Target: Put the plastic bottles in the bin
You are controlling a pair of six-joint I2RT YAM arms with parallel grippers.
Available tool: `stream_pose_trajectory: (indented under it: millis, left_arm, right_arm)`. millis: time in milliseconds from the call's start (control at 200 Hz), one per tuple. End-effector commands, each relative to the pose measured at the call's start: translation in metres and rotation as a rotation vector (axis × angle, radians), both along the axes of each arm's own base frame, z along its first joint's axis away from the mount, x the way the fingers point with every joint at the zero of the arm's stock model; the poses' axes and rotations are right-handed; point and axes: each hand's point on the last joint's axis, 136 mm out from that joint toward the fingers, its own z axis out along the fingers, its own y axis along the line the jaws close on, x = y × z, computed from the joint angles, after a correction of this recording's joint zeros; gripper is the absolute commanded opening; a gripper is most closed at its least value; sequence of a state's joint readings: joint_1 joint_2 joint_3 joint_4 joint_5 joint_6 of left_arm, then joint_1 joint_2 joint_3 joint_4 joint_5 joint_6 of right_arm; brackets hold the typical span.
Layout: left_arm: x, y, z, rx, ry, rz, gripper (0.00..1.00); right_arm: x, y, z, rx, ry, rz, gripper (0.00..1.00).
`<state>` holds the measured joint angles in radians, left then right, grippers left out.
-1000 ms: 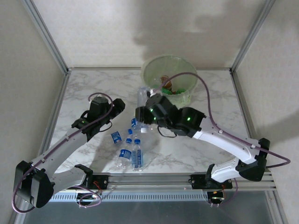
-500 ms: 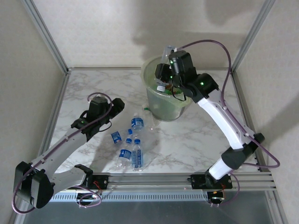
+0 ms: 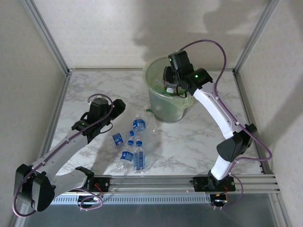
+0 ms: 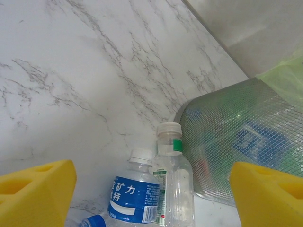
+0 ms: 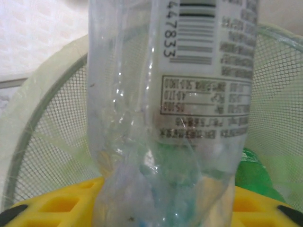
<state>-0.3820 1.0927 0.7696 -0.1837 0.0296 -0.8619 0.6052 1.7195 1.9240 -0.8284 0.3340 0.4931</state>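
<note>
My right fingers (image 5: 52, 203) hold a clear bottle (image 5: 189, 118) that looks light and squashy, softly round its body, with the bin (image 5: 42, 123) just under them, and my left fingers (image 4: 33, 189) are wide above other bottles (image 4: 135, 198).

One bin (image 3: 161, 112) stands on the tabletop (image 3: 104, 90). The loose bottles on the tabletop appear to number five, though the cluster is small and crowded from above. Four are blue-labelled bottles (image 3: 138, 124) and one is a clear bottle with a green neck band (image 4: 174, 184). One more, a barcoded bottle (image 5: 189, 118), is clamped in the right tool (image 3: 169, 84). Inside the bin at least one green bottle (image 5: 253, 177) shows through the mesh; the others there cannot be counted. There are two arms (image 3: 66, 146).
</note>
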Motion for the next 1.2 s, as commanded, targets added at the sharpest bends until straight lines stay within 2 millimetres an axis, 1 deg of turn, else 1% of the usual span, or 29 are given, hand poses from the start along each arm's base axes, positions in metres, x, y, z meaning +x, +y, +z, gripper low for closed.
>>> stream_pose_trajectory:
  millis: [0,80,130,280,380,476,626,691,716,721,736,826,886,956,1046,1192]
  left_arm:
    - [0.001,0.003,0.001,-0.016,-0.011,0.011,0.84]
    - [0.002,0.003,0.001,-0.019,-0.013,0.012,0.84]
    - [0.002,0.003,0.001,-0.019,-0.011,0.012,0.84]
    - [0.000,0.005,0.001,-0.016,-0.011,0.014,0.84]
    - [-0.001,0.006,0.003,-0.016,-0.013,0.017,0.84]
    - [-0.004,0.008,0.001,-0.011,-0.009,0.022,0.84]
    - [-0.010,0.013,-0.003,-0.007,0.006,0.031,0.84]
    - [-0.014,0.015,-0.006,-0.007,0.019,0.033,0.85]
    - [-0.015,0.015,-0.006,-0.008,0.020,0.033,0.85]
    - [-0.015,0.015,-0.005,-0.007,0.020,0.032,0.85]
    - [-0.016,0.015,-0.006,-0.007,0.025,0.032,0.85]
    - [-0.022,0.017,-0.007,-0.007,0.037,0.032,0.86]
    - [-0.027,0.016,-0.009,-0.014,0.049,0.022,0.86]
    - [-0.035,0.013,-0.014,-0.038,0.072,0.004,0.87]
    - [-0.047,0.011,-0.023,-0.075,0.110,-0.006,0.87]
    - [-0.069,0.012,-0.039,-0.136,0.178,0.011,0.88]
  right_arm:
    - [-0.002,-0.011,-0.013,-0.051,0.022,-0.027,0.61]
    - [-0.005,-0.013,-0.015,-0.050,0.024,-0.029,0.72]
    - [-0.006,-0.014,-0.015,-0.050,0.022,-0.030,0.76]
    - [-0.006,-0.015,-0.008,-0.048,0.008,-0.033,0.76]
    - [-0.008,-0.013,0.005,-0.018,-0.013,-0.020,0.75]
    - [-0.015,-0.007,0.021,0.036,-0.047,0.016,0.75]
    - [-0.038,0.010,0.049,0.101,-0.116,0.095,0.75]
    - [-0.050,0.021,0.057,0.124,-0.138,0.139,0.75]
    - [-0.051,0.021,0.060,0.132,-0.148,0.144,0.75]
    - [-0.055,0.026,0.060,0.133,-0.148,0.158,0.75]
    - [-0.061,0.032,0.063,0.140,-0.154,0.179,0.75]
    - [-0.081,0.051,0.070,0.150,-0.179,0.250,0.75]
    - [-0.094,0.064,0.071,0.153,-0.190,0.295,0.75]
    - [-0.105,0.076,0.067,0.152,-0.189,0.330,0.76]
    - [-0.112,0.082,0.055,0.146,-0.175,0.341,0.77]
    - [-0.115,0.085,0.033,0.131,-0.136,0.339,0.77]
